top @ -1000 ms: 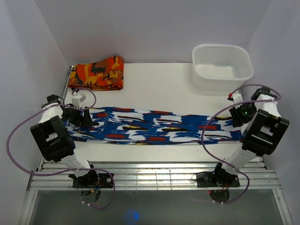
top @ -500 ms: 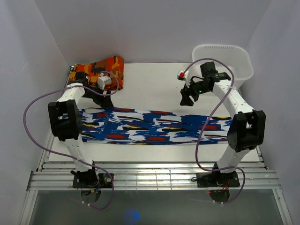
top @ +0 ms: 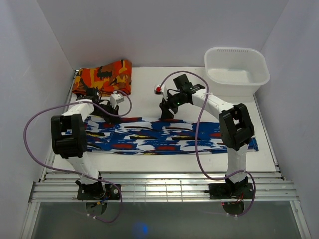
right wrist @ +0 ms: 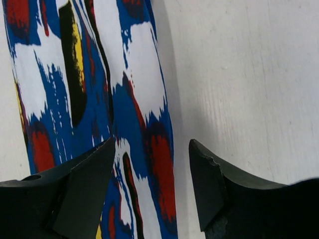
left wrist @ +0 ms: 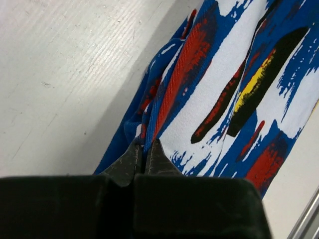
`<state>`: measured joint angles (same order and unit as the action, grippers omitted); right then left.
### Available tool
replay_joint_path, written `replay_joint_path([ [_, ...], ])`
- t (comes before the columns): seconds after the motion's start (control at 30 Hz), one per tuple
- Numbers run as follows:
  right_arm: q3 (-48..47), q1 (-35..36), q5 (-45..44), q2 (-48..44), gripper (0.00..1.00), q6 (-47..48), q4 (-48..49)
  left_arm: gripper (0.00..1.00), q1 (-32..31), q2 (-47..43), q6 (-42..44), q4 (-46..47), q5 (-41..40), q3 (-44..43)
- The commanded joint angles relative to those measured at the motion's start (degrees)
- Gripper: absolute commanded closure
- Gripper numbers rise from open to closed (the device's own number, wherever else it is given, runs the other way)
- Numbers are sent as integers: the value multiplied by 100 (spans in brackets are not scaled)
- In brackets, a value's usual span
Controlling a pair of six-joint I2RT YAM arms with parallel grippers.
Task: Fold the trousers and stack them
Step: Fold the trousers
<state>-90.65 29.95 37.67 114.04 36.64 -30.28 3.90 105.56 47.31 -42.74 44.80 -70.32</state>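
**Trousers, one pair, flat on bench; two arms at its far edge**

Top view. Count: one pair of trousers (top: 164, 138), one folded orange-and-black cloth (top: 102, 77), one white tub (top: 234, 87), two arms. The trousers lie stretched left to right across the middle of the bench (top: 149, 94) as a long narrow band. The print is blue and white streaks with red, yellow and black dashes. The cloth sits at the far left corner and the tub at the far right. The left fingers (top: 110, 115) and right fingers (top: 166, 113) are both at the band's far edge.

Left wrist view. The left fingers (left wrist: 154, 158) are closed tip to tip, pinching a raised fold along the edge of the trousers (left wrist: 214, 99).

Right wrist view. The right fingers (right wrist: 92, 179) are spread wide and hold nothing. One is over the trousers (right wrist: 134, 89), the other over bare bench (right wrist: 239, 74). Cannot tell whether they touch.
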Motion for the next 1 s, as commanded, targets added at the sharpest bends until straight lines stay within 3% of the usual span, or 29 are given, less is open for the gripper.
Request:
replay_joint_path([
  [0.0, -251, 229, 118, -40, 34, -622, 952, 100, -21, -1139, 349, 529, 91, 650],
  [0.2, -172, 722, -5, 188, 30, -729, 1305, 100, -196, -1950, 604, 1522, -602, 2089],
  [0.3, -23, 933, -67, 329, 28, -597, 1420, 90, -214, -2188, 604, 2041, -946, 2601],
  [0.37, 3, 1109, -119, 408, 27, -343, 1297, 85, -214, -2268, 578, 2226, -1034, 2725],
  [0.67, 215, 1338, -602, 795, 24, -113, 1481, 84, -223, -2329, 507, 2411, -982, 2787],
  [0.77, 188, 1329, -629, 831, 43, -166, 1499, 83, -223, -2373, 525, 2463, -999, 2805],
  [0.87, 407, 1346, -647, 629, 87, -228, 1595, 81, -223, -2426, 499, 2507, -1121, 2831],
  [0.97, 653, 1425, -717, 348, 92, -202, 1701, 76, -223, -2444, 350, 2499, -1236, 2796],
])
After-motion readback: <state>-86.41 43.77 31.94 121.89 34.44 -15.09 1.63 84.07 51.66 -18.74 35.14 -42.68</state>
